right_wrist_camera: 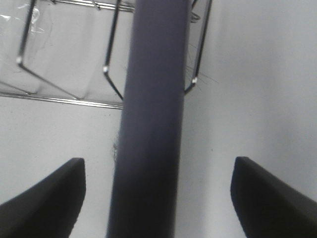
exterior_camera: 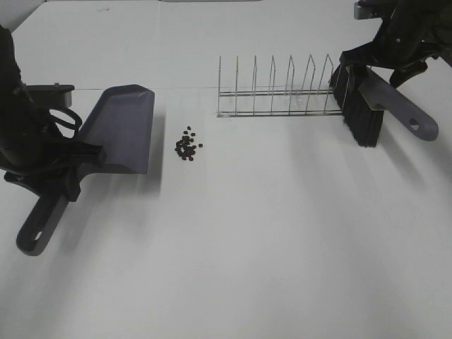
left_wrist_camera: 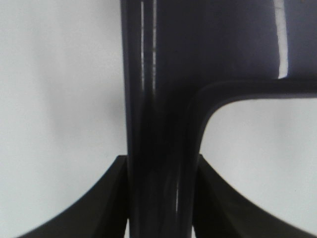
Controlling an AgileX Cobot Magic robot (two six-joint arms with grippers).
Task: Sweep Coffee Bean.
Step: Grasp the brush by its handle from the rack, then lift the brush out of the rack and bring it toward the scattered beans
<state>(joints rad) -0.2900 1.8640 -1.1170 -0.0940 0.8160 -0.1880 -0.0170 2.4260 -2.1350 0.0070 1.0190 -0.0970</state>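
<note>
The coffee beans (exterior_camera: 187, 144) lie in a small dark cluster on the white table, just right of the grey-purple dustpan (exterior_camera: 121, 128). My left gripper (exterior_camera: 62, 175) is shut on the dustpan's handle; in the left wrist view (left_wrist_camera: 161, 198) both fingers press against the handle (left_wrist_camera: 158, 74). The brush (exterior_camera: 364, 106) stands with its black bristles down against the right end of the wire rack. My right gripper (exterior_camera: 383, 67) is open. In the right wrist view (right_wrist_camera: 158, 198) its fingers stand wide apart on either side of the brush handle (right_wrist_camera: 156, 99), not touching it.
A wire rack (exterior_camera: 275, 88) with several upright dividers stands at the back, between the beans and the brush; it also shows in the right wrist view (right_wrist_camera: 59, 99). The white table (exterior_camera: 268, 240) stretches forward to the near edge.
</note>
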